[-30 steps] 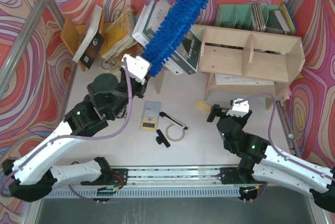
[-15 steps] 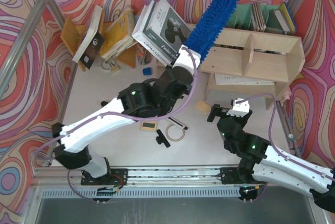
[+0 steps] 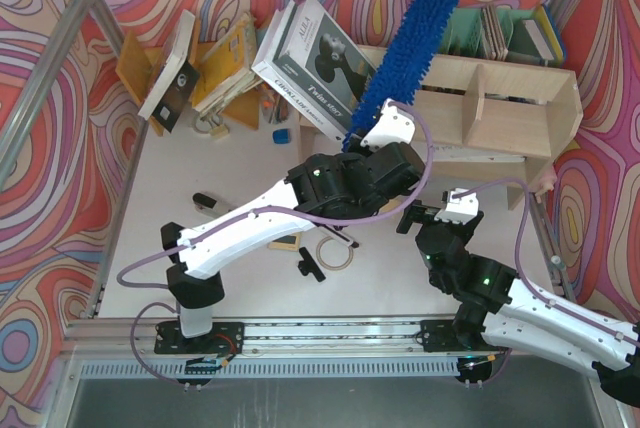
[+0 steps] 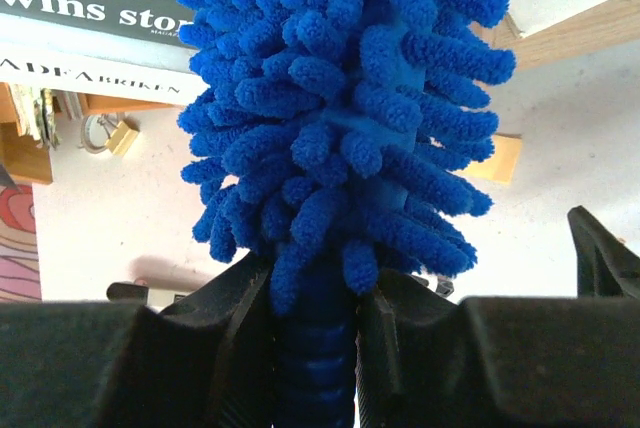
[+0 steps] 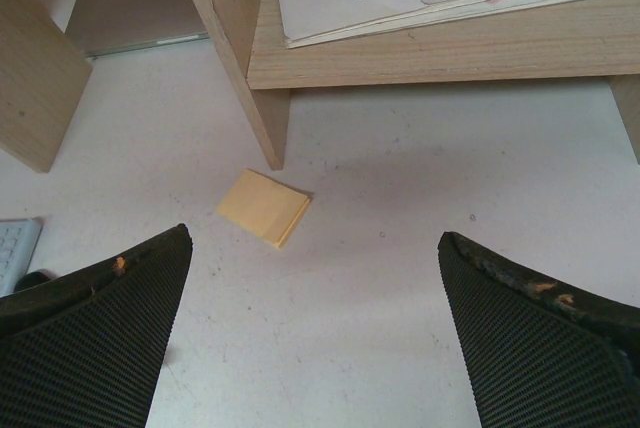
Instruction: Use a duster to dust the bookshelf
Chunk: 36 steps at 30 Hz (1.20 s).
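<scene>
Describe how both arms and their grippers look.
The left arm and right arm have white link shells, black joints and a purple cable each. The left gripper is black; the right gripper has black textured fingers with orange scuffs.

The left gripper (image 4: 314,343) is clamping the ribbed handle of the duster (image 4: 350,118), whose fluffy blue head is covering part of two stacked books (image 4: 90,28).

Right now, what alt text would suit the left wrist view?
A fluffy blue duster fills the middle of the picture, its ribbed handle clamped between the left arm's black jaws at the bottom edge. Behind it are a white table, book spines at upper left and a small yellow pad at right.
</scene>
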Tool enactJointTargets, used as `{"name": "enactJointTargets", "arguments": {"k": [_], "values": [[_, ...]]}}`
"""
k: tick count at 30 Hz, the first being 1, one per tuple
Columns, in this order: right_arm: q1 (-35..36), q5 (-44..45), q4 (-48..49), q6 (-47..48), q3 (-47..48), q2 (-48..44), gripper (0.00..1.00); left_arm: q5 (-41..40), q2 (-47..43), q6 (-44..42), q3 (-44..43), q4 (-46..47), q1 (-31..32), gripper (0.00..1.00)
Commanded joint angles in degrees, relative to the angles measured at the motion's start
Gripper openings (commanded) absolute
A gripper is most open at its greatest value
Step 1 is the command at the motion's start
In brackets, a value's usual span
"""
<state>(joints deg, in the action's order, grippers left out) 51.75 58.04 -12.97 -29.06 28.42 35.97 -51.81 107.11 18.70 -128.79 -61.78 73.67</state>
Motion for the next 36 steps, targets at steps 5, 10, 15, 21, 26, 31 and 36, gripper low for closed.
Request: {"name": "enactJointTargets", "arguments": {"k": [5, 10, 15, 21, 26, 31, 36], "values": [[0.28, 1.33, -0.94, -1.39, 1.56, -0.64, 0.99, -4.86, 2.32, 4.43, -4.86, -5.47, -0.1, 0.0], [0.24, 1.38, -1.12, -1.49, 1.68, -0.63, 0.99, -2.31, 3.76, 5.23, -5.3, -6.76, -0.2, 0.0], [0.28, 1.46, -1.34, -1.59, 1.67, -0.81, 0.99, 2.3, 4.55, 6.08, -5.43, -6.89, -0.54, 0.0], [0.26, 1.54, -1.45, -1.72, 1.66, -1.14, 0.99, 8.55, 4.95, 3.96, -5.68, -4.2, -0.35, 0.0], [0.25, 1.62, -1.61, -1.82, 1.6, -1.34, 0.99, 10.11, 4.31, -0.8, -5.71, -0.09, 1.77, 0.0], [0.28, 1.64, -1.58, -1.91, 1.56, -1.42, 0.99, 10.5, 2.89, -6.93, -4.85, 4.74, 5.29, 0.0], [0.28, 1.64, -1.57, -1.94, 1.56, -1.34, 0.99, 10.34, -2.08, -11.4, 1.83, 13.16, 7.84, 0.0]]}}
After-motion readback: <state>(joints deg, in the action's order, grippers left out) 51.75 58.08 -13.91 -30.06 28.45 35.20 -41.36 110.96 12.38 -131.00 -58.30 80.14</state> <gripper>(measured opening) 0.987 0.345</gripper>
